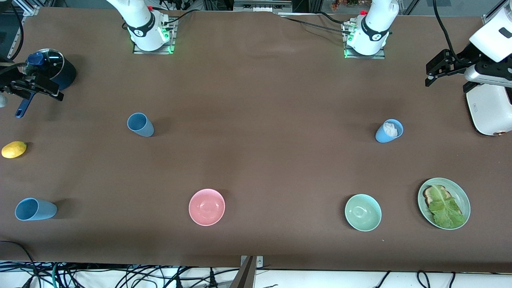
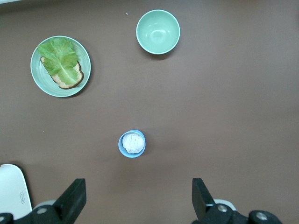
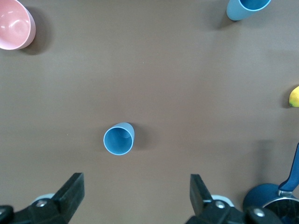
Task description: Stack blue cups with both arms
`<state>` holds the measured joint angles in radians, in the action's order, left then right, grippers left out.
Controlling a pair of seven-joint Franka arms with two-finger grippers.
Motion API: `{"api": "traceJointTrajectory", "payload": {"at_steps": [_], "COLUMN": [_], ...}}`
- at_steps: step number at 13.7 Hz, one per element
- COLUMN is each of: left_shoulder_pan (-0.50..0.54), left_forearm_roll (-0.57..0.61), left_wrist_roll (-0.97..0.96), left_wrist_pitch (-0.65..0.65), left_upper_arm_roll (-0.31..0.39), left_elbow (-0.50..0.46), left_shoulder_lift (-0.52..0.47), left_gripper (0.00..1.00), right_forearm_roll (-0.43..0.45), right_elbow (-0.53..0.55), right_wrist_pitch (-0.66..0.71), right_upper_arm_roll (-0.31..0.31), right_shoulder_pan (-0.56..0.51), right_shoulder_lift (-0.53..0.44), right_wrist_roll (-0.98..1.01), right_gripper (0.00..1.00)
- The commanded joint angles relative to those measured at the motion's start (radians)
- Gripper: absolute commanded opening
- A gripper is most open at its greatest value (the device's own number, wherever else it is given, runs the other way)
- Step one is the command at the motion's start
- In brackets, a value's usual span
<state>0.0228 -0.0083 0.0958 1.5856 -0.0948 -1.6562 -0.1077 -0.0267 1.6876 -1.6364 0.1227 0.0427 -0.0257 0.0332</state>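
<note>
Three blue cups stand on the brown table. A slate-blue cup (image 1: 141,125) (image 3: 118,139) stands mouth up toward the right arm's end. A sky-blue cup (image 1: 35,209) (image 3: 246,8) is nearer the front camera at that same end. Another sky-blue cup (image 1: 389,131) (image 2: 132,143), with something white and crumpled inside, sits toward the left arm's end. My right gripper (image 1: 38,85) (image 3: 137,196) hangs open and empty, high over the saucepan. Beside the white appliance, my left gripper (image 1: 434,72) (image 2: 138,200) hangs open and empty, high over the table.
A navy saucepan (image 1: 54,72) with a glass lid and a lemon (image 1: 14,149) lie at the right arm's end. A pink bowl (image 1: 207,207), a green bowl (image 1: 363,212) and a green plate (image 1: 464,198) with bread and lettuce line the front. A white appliance (image 1: 490,110) stands at the left arm's end.
</note>
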Motion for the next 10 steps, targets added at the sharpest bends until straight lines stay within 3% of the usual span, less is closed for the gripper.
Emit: {"api": "traceJointTrajectory", "payload": {"at_steps": [1, 10], "left_shoulder_pan": [0.003, 0.003], "left_forearm_roll": [-0.016, -0.015], "left_wrist_roll": [0.015, 0.016], "left_wrist_pitch": [-0.004, 0.016], "left_upper_arm_roll": [-0.002, -0.002], "left_elbow": [0.027, 0.027], "left_shoulder_lift": [0.014, 0.013], "left_gripper": [1.0, 1.0], "right_forearm_roll": [0.008, 0.008], "right_elbow": [-0.019, -0.017], "right_wrist_pitch": [0.018, 0.038], "right_upper_arm_roll": [0.002, 0.014], "right_shoulder_pan": [-0.001, -0.001], "right_shoulder_lift": [0.004, 0.003], "right_wrist_roll": [0.013, 0.014], "right_gripper": [1.0, 1.0]}}
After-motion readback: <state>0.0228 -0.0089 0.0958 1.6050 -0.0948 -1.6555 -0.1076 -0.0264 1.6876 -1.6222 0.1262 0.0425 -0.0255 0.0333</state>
